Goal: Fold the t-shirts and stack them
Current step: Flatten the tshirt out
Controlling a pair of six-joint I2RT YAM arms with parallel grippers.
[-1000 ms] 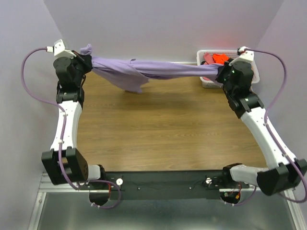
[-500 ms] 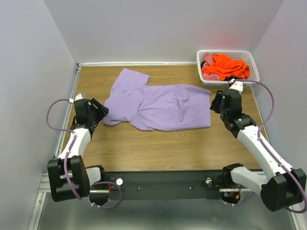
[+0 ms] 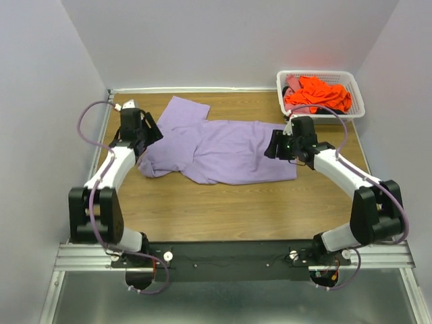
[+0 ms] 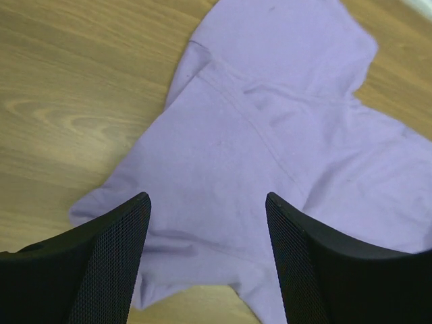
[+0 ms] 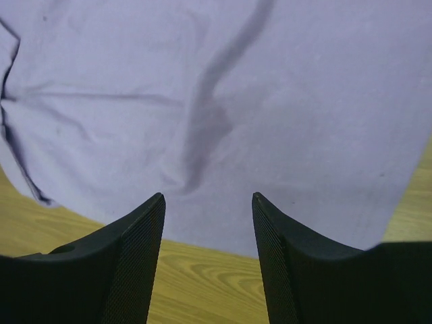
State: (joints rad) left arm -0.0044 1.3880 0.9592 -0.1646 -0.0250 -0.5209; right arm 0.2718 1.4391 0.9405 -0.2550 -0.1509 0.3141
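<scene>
— Where's the shirt lying, then?

— The lavender t-shirt [image 3: 229, 152] is spread out on the table [image 3: 236, 202], directly below both grippers. The orange shirt [image 3: 317, 94] and the pink one [image 3: 292, 82] are in the white basket [image 3: 356, 94], beyond the right gripper [image 3: 275, 145] and off to its outer side

— Is either arm holding it?

— No. The left gripper [image 4: 206, 202] has its jaws standing apart over the sleeve end with nothing between them. The right gripper [image 5: 208, 199] is just the same above the straight edge, which I take to be the hem

— So what makes the first fold go well?

— Flattening it first, I'd say. One sleeve pokes out ahead of the left gripper, cloth is bunched just under its fingers [image 4: 111, 263], and a long crease runs away in front of the right one. Each gripper ought to come down on the shirt's edge nearest its own fingertips, catch one clean corner rather than a wad of layers, and pull outward. Then both should lift and carry across together, so the fold line comes out straight

— And the risk?

— Pinching too deep, which would drag the whole shirt along the wood
</scene>
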